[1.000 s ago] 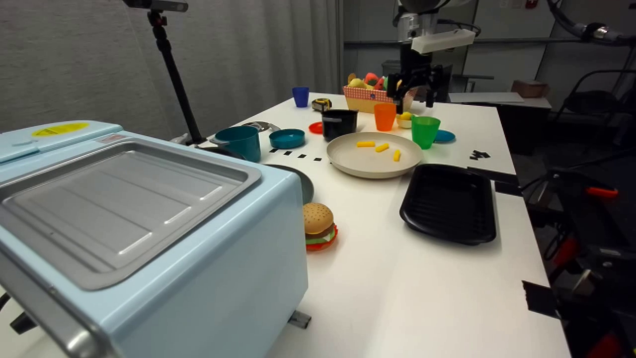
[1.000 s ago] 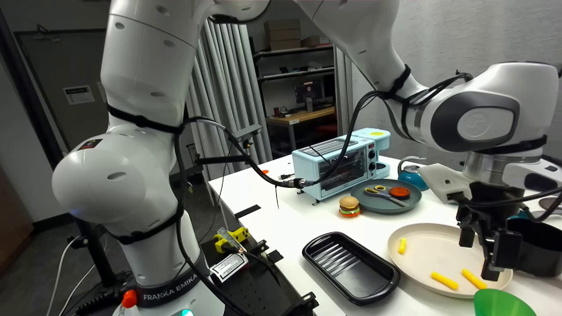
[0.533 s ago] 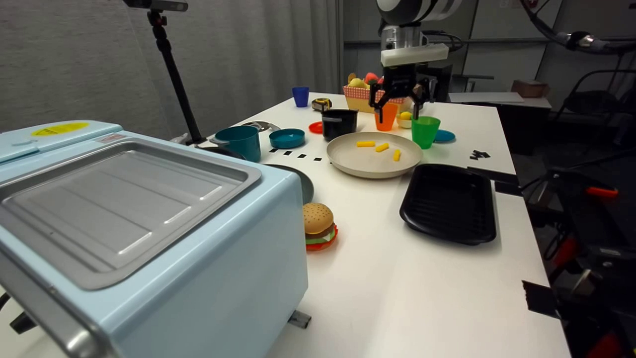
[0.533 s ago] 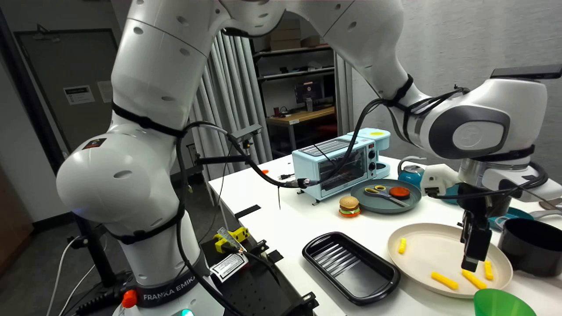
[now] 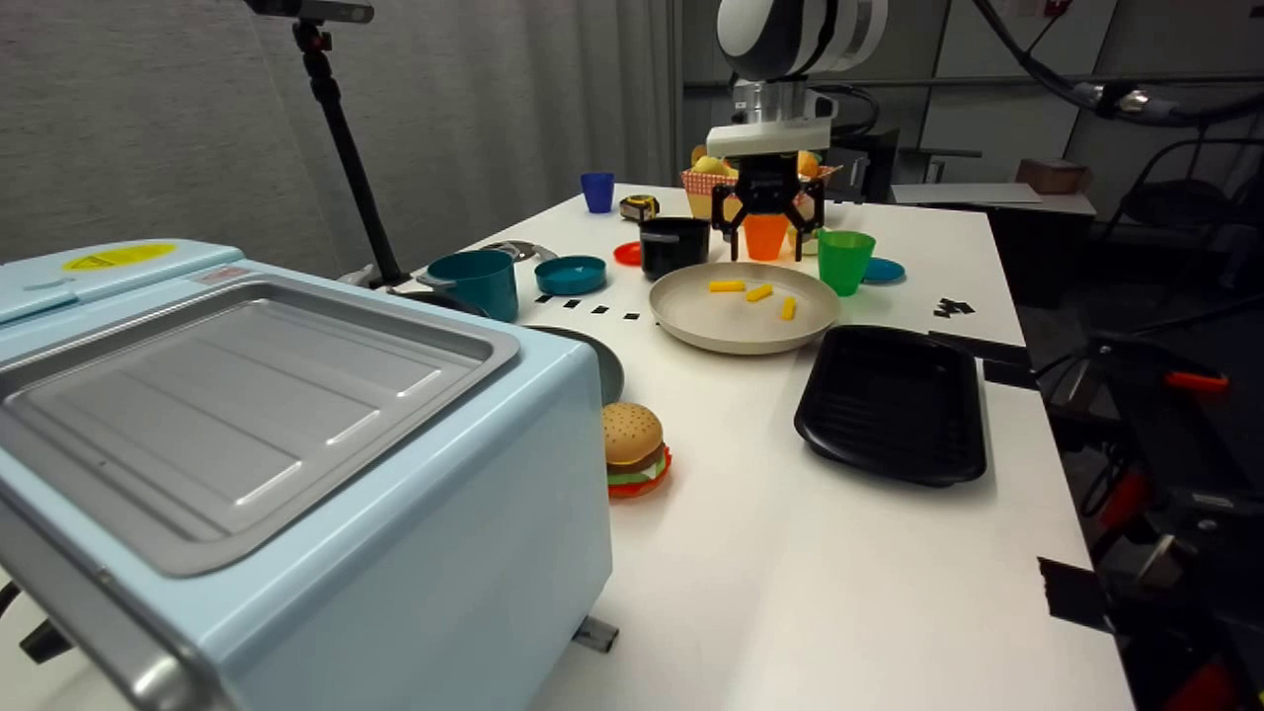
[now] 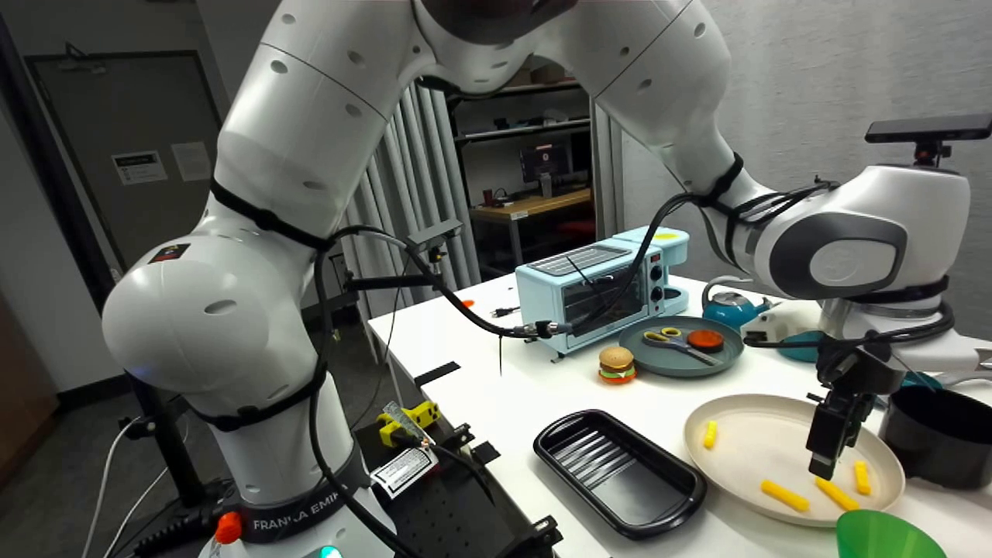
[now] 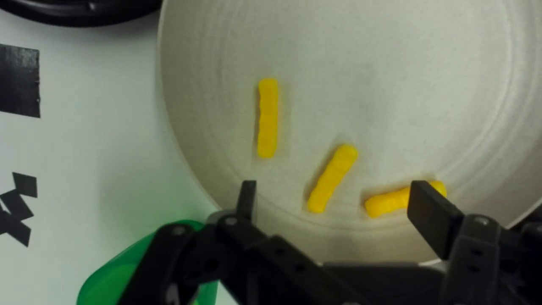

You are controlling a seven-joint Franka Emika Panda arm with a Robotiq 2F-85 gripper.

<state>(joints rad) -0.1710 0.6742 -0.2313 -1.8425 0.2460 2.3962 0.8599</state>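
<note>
Jaws hang wide apart above yellow sticks (image 7: 332, 178) on a plate (image 7: 402, 106).

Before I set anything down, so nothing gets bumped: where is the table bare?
The table is bare between toaster, burger and black tray, and more narrowly between burger and beige plate. It's crowded around that plate, where black pot, orange cup and green cup stand close and the open gripper hangs above, near yellow sticks.
</note>
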